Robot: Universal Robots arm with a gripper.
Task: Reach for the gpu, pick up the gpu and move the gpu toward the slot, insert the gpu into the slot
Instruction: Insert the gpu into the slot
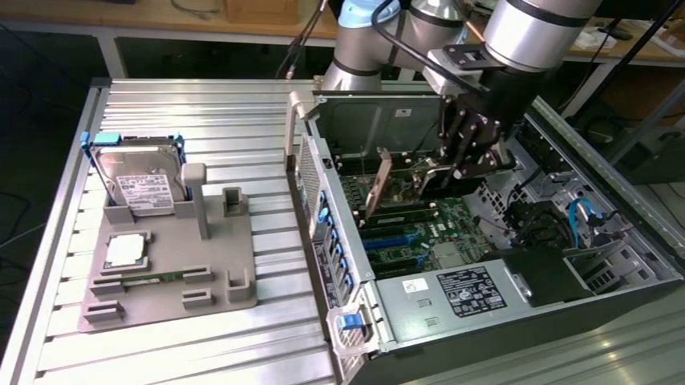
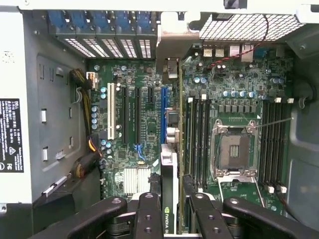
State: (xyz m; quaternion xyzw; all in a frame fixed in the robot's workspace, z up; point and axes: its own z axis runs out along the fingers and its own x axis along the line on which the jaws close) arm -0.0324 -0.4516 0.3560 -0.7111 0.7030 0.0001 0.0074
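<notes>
My gripper is inside the open computer case and is shut on the gpu. The gpu is a thin dark card seen edge-on between the black fingers. Its silvery end bracket is clear of the case's rear slot openings. In the exterior view the gpu stands on edge over the green motherboard, with the gripper on its upper edge. A long blue slot runs right alongside the card. I cannot tell whether the card's edge sits in it.
Black and white connector strips, memory slots and the square processor socket surround the card. The power supply fills the near case end. Outside the case, a grey fixture holds a hard drive.
</notes>
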